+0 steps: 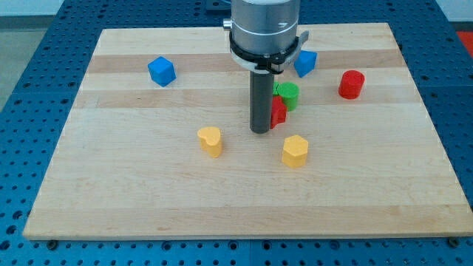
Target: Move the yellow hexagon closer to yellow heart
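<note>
Quick count on my end: two blue cubes, one at the view's upper left (pixel 161 71) and one half hidden behind the arm (pixel 305 63); two red blocks, a cylinder at the right (pixel 351 84) and another (pixel 278 111) tucked against the rod, shape hard to call; two green blocks, a cylinder (pixel 287 95) and another partly hidden behind the rod; two yellow. The yellow hexagon (pixel 295 151) sits flat on the counter (pixel 111 192), faceted sides clear, well right of the yellow heart (pixel 211 140); my tip (pixel 259 131) is between them, slightly above; there's no hand, just the rod.
</note>
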Robot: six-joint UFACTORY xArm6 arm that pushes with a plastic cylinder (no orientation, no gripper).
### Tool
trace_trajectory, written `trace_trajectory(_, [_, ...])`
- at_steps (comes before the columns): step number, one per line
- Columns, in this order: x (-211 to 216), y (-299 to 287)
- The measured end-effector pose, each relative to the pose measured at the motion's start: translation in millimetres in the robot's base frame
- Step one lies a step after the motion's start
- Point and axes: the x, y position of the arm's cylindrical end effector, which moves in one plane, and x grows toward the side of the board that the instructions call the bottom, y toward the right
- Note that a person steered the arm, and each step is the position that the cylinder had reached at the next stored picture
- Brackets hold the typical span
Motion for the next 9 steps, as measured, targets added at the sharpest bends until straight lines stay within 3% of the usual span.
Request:
trace_trajectory(1, [36.3,0.0])
trace_trajectory(3, [60.0,5.3])
trace_trajectory(4, [121.5,19.7])
trace_trajectory(5, [142.3,22.3])
trace_trajectory(6, [128.3,82.4])
trace_trajectory(9, [77.8,82.1])
